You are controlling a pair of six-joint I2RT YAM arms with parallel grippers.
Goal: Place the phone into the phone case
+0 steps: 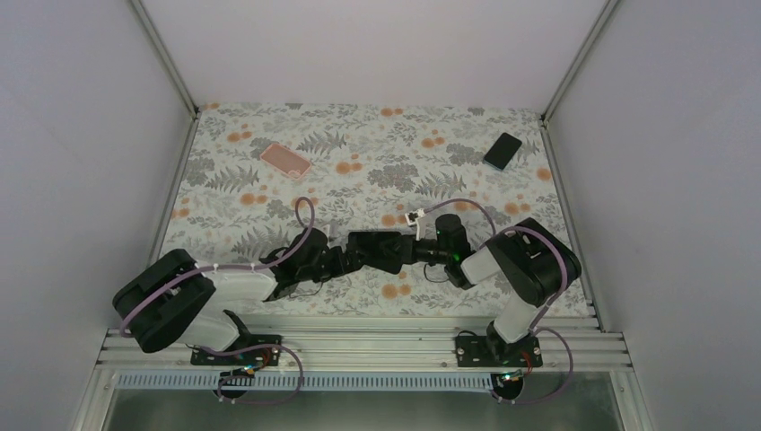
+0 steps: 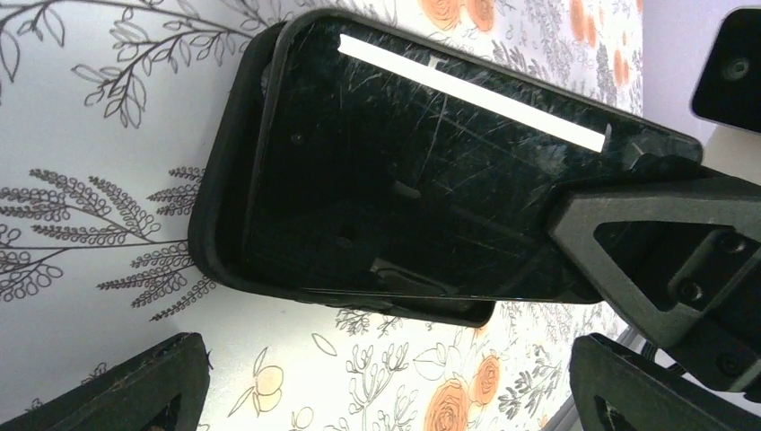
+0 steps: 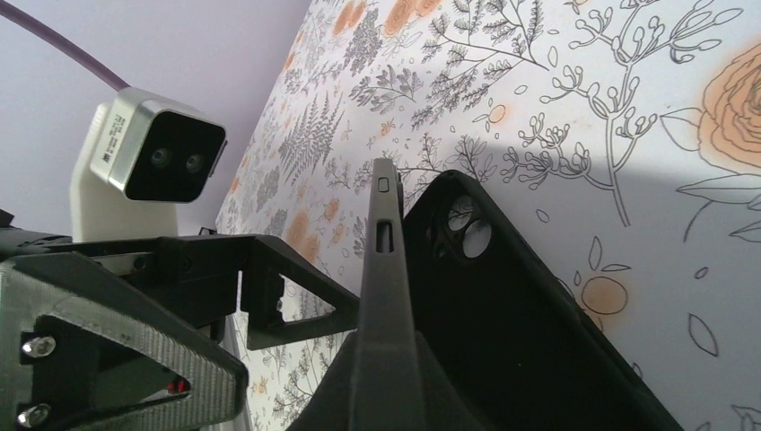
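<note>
A black phone [image 2: 404, 180] with a scratched glossy screen rests tilted in a black phone case [image 2: 208, 206], whose rim shows along the left and lower edges. My right gripper [image 2: 646, 242] is shut on the phone's right end. In the right wrist view the phone [image 3: 386, 260] stands edge-on between that gripper's [image 3: 395, 377] fingers, with the case [image 3: 511, 323] and its camera hole leaning away to the right. My left gripper [image 2: 386, 395] is open just below the case, touching nothing. From above, both grippers meet over the phone [image 1: 375, 250] at the table's middle.
A pink case [image 1: 285, 160] lies at the back left of the flowered cloth. A dark phone-like slab [image 1: 502, 150] lies at the back right. White walls close in the left, right and far sides. The left wrist camera [image 3: 148, 171] hangs close to the phone.
</note>
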